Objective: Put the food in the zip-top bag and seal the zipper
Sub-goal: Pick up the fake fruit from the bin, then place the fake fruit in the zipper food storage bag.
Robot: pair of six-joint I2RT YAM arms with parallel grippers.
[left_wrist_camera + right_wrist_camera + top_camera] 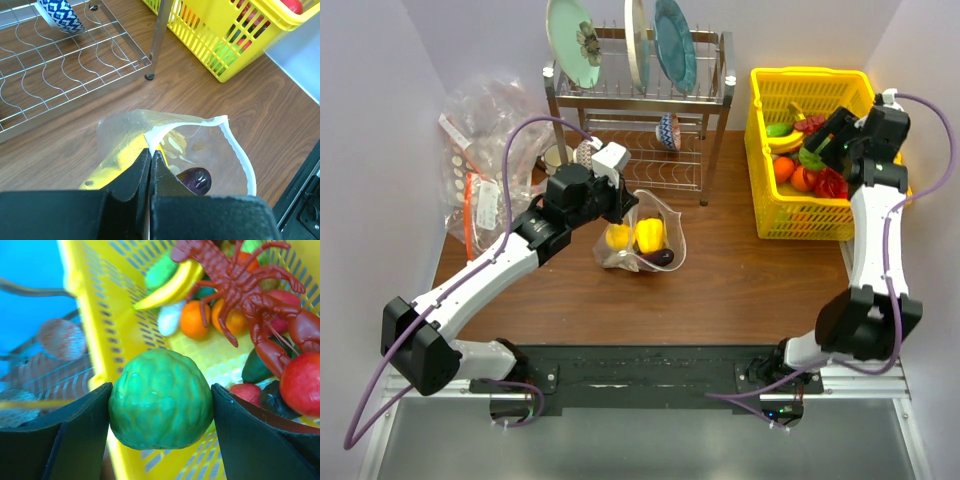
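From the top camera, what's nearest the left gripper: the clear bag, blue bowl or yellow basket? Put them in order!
1. The zip-top bag: its rim is pinched by the left gripper.
2. The blue bowl: behind, on the rack.
3. The yellow basket: far right.

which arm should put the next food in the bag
Right. The right gripper holds a green food over the basket, so it probably only needs to carry it across. The left gripper is shut on the bag rim, holding the mouth open.
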